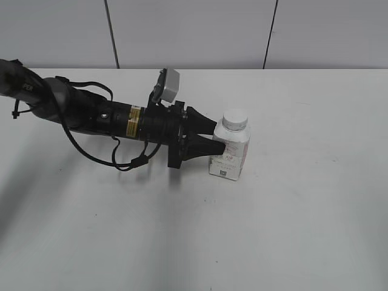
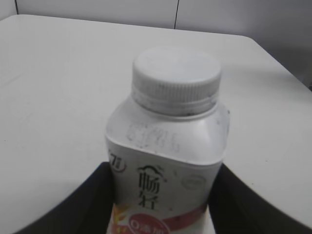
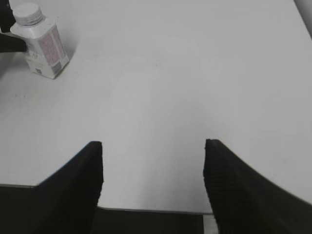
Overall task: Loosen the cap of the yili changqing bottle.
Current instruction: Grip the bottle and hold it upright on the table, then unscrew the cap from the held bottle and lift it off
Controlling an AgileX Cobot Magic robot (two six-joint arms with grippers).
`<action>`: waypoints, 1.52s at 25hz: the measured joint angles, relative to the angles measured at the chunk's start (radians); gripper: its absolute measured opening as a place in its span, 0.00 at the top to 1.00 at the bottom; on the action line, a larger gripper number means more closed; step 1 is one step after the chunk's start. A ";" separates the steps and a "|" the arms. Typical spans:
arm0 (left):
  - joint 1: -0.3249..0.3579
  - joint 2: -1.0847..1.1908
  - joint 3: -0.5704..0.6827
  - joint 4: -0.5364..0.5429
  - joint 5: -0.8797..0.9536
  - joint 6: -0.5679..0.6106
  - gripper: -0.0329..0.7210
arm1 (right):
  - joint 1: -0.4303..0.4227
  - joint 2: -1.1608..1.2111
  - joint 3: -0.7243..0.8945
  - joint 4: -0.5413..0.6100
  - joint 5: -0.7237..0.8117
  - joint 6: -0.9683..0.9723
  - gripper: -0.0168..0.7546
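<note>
The yili changqing bottle [image 1: 230,154] stands upright on the white table, white with a pink-red label edge. Its white ribbed cap [image 1: 235,119] sits on the neck. My left gripper [image 1: 217,138] reaches in from the left and is shut on the bottle's body, one finger on each side. In the left wrist view the bottle [image 2: 165,146] fills the middle, the cap [image 2: 176,73] is above, and the left gripper [image 2: 163,170] has black fingers on both sides of it. My right gripper [image 3: 153,146] is open and empty over the table's edge, far from the bottle [image 3: 46,48].
The white table [image 1: 303,230] bears nothing else in view. A grey panelled wall [image 1: 194,30] runs behind it. The left arm's cables [image 1: 97,154] hang over the table at the left. The right arm is outside the exterior view.
</note>
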 joint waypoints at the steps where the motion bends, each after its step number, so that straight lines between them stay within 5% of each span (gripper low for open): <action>1: 0.000 0.000 0.000 0.000 -0.001 0.000 0.46 | 0.000 0.041 -0.012 0.006 0.000 0.007 0.31; 14: -0.001 0.000 0.000 -0.007 -0.004 0.159 0.47 | 0.000 0.741 -0.247 0.033 0.033 0.043 0.31; 27: -0.001 0.000 0.000 -0.040 0.008 0.170 0.47 | 0.003 1.217 -0.576 0.016 0.114 -0.058 0.31; 38: -0.001 0.000 0.000 -0.041 0.008 0.172 0.47 | 0.219 1.491 -0.837 0.012 0.118 -0.019 0.31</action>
